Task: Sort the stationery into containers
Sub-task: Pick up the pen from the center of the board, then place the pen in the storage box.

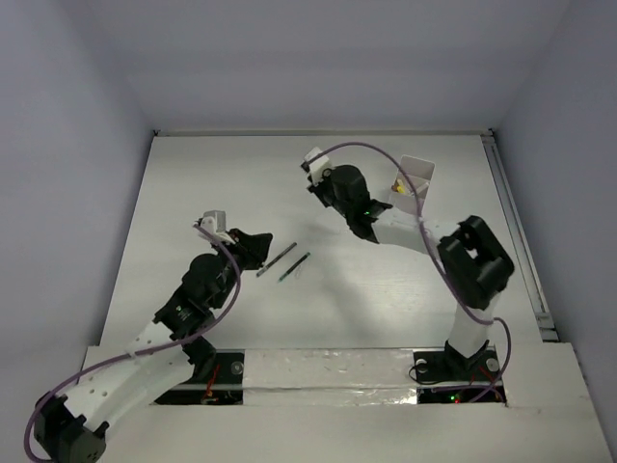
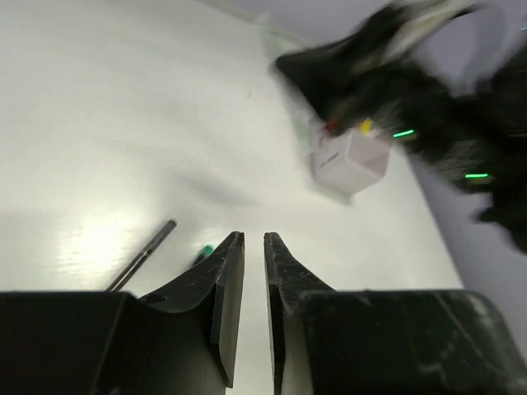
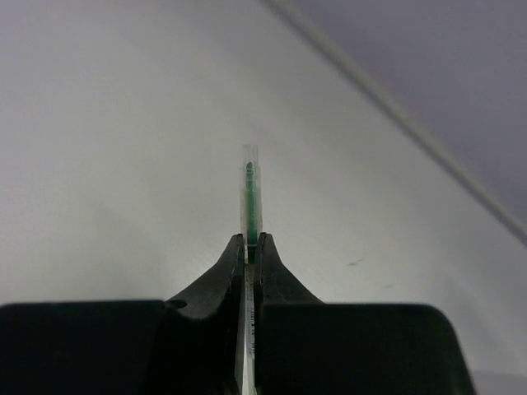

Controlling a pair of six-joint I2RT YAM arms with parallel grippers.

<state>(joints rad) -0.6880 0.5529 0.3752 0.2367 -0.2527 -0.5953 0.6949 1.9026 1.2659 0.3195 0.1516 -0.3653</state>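
In the top view, the grey pen [image 1: 277, 259] and the dark pen [image 1: 294, 267] lie side by side, not touching, about the middle of the bench [image 1: 193, 174]. The left gripper [image 1: 258, 247] is just beside them, on the side of the left edge. The box [image 1: 416, 177] stands near the far right corner, and the right arm [image 1: 472, 260] bends over the bench near it. I judge such pens to be light, stiff, smooth and ready to roll, so the hold should be across the shaft, near its middle. The left wrist view adds what the top view cannot show: its fingers [image 2: 226, 280] are a narrow gap apart with nothing between them, the dark pen has a green end, and red and yellow tips stand in the box, though blurred. Only the right wrist view shows that the right gripper [image 3: 253, 240] is clamped on a green pen [image 3: 249, 193], whose clear-capped tip sticks out past the fingertips.
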